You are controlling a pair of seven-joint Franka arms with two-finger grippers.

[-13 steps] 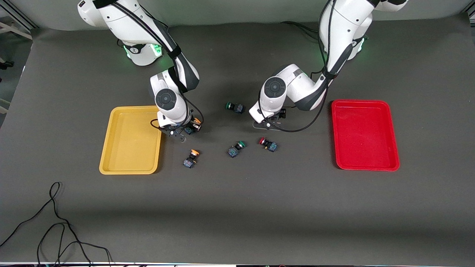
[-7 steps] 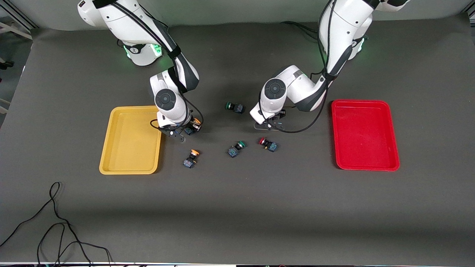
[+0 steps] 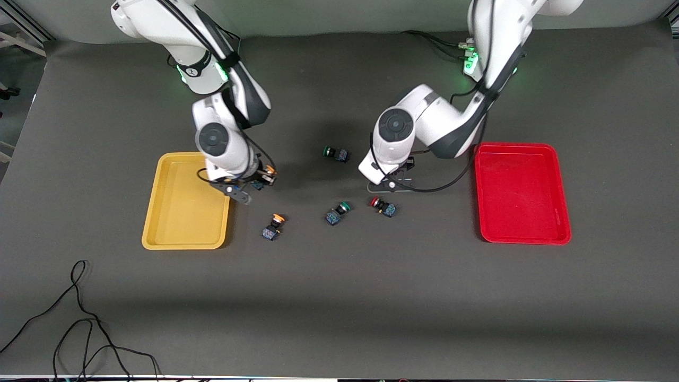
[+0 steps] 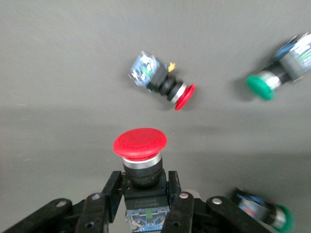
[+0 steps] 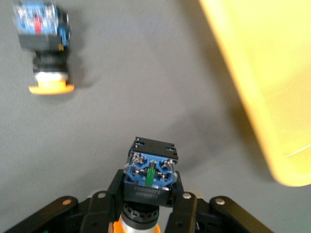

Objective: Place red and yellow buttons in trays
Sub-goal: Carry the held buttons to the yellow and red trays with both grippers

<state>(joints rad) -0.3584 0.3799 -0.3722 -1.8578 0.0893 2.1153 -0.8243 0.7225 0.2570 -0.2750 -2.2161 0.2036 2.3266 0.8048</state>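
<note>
1 orange-yellow button sits clamped between the fingers of the right gripper, its blue body toward the wrist camera; the gripper hangs over bare table just beside the yellow tray. A 2nd orange-yellow button lies on the table nearer the front camera, near the same tray.

1 red button stands cap-outward in the left gripper, whose fingers press on its black body. This gripper is over bare table near the middle, above a 2nd red button lying on its side.

The red tray lies at the left arm's end of the table, well apart from both red buttons.

2 green-capped switches rest mid-table: the nearer green switch and the farther green switch.
</note>
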